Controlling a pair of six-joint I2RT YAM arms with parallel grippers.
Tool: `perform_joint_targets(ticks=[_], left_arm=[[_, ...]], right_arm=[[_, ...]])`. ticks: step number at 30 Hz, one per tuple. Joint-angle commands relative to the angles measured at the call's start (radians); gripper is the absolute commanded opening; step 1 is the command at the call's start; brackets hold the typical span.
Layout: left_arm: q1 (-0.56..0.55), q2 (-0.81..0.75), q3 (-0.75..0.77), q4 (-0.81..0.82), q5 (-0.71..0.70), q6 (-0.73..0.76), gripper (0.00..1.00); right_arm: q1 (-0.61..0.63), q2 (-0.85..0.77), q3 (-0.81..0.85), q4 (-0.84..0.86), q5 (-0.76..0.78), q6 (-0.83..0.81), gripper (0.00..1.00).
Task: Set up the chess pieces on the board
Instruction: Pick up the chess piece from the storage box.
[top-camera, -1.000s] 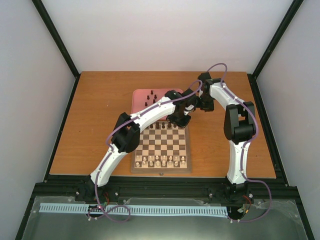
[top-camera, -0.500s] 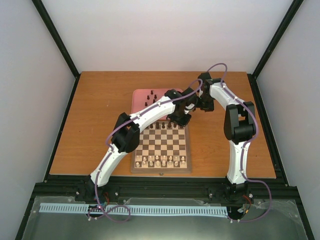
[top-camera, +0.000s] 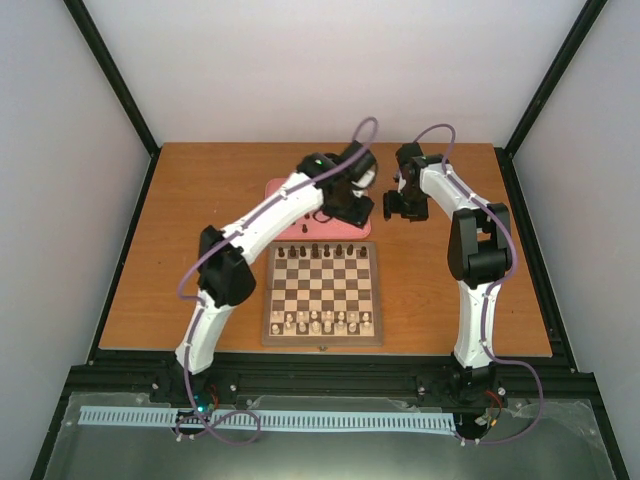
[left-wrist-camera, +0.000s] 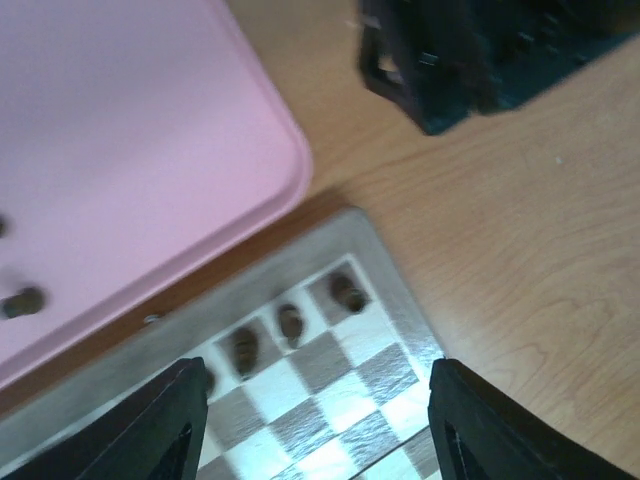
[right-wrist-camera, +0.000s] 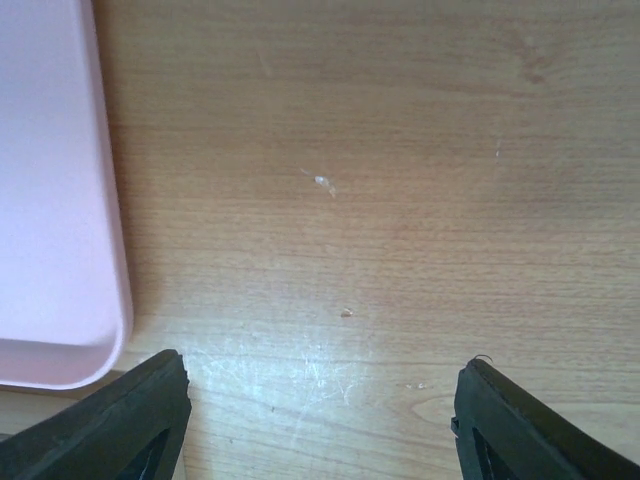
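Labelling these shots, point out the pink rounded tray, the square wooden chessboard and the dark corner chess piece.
Pink rounded tray (left-wrist-camera: 150, 120): left wrist view, bare floor.
Square wooden chessboard (left-wrist-camera: 260, 285): left wrist view, border.
Dark corner chess piece (left-wrist-camera: 347, 292): left wrist view, top.

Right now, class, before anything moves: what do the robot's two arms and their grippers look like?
The left arm and right arm have white tubular links with bulky black joints. A thin purple cable loops along each. The fingers are matte black wedges.

You have the board (top-camera: 322, 285) lying flat, checks light and dark brown; dark chess pieces (top-camera: 316, 250) stand upright along its far row; another stands on the pink tray (left-wrist-camera: 120, 130).
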Motion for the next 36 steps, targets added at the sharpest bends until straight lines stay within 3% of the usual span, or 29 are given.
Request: perform_joint_targets(ticks=[1,7,10,16,26,36], left_arm=[[0.126,-0.139,-0.074,-0.001,-0.024,-0.048,0.66],[0.28,-0.333,-0.307,0.057,-0.054,-0.067,0.8],[0.336,-0.405,-0.406,0.061,-0.086,-0.055,0.93],[0.472,-0.543,-0.612,0.105,-0.07,-0.04,0.99],[0.641,-0.696,-0.911,0.186,-0.006,-0.018,1.0],[0.66,-0.699,-0.997,0.238,0.078,-0.003,1.0]], right_arm=[[0.004,-0.022,0.075,-0.014,-0.001,0.024,0.73],[0.083,0.052,0.247,-0.061,0.019,0.031,0.73],[0.132,0.111,0.37,-0.074,0.005,0.045,0.72],[0.242,0.276,0.656,-0.111,-0.039,0.073,0.71],[0.398,0.358,0.667,-0.022,0.021,0.14,0.69],[0.46,0.385,0.628,-0.049,0.071,0.149,0.63]])
